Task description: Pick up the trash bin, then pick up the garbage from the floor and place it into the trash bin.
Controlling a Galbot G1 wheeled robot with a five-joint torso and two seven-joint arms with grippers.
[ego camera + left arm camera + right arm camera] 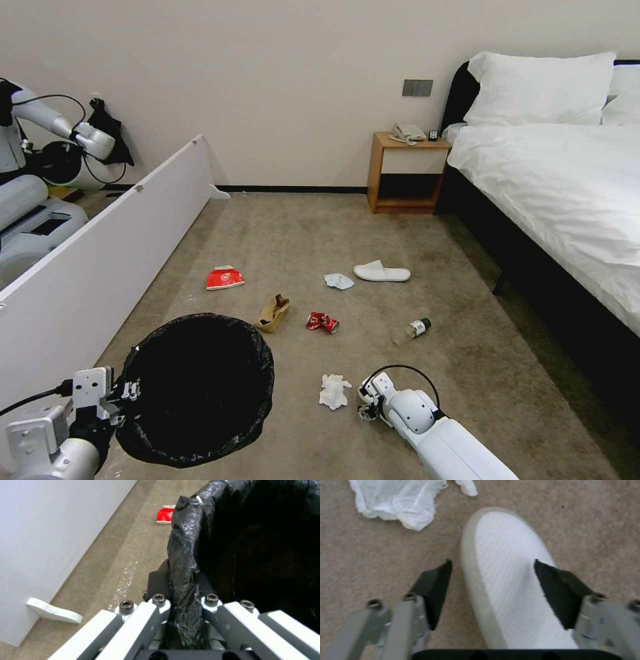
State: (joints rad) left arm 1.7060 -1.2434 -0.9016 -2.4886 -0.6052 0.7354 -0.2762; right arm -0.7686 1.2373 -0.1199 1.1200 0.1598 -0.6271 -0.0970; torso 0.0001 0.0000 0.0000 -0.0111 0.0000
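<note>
Two slippers, two tissues.

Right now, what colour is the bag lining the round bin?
Black: the glossy black plastic bag folded over the rim, clearest in the left wrist view.

You're in a hotel-style bedroom: white-sheeted bed with dark frame, small wooden nightstand carrying a corded telephone, beige carpet.

The trash bin hides its white wall under the black bag. The slipper between the right end effector fingers is cut off behind the fingers' base. Label print on the bottle, beyond that end effector, is too small to read.
</note>
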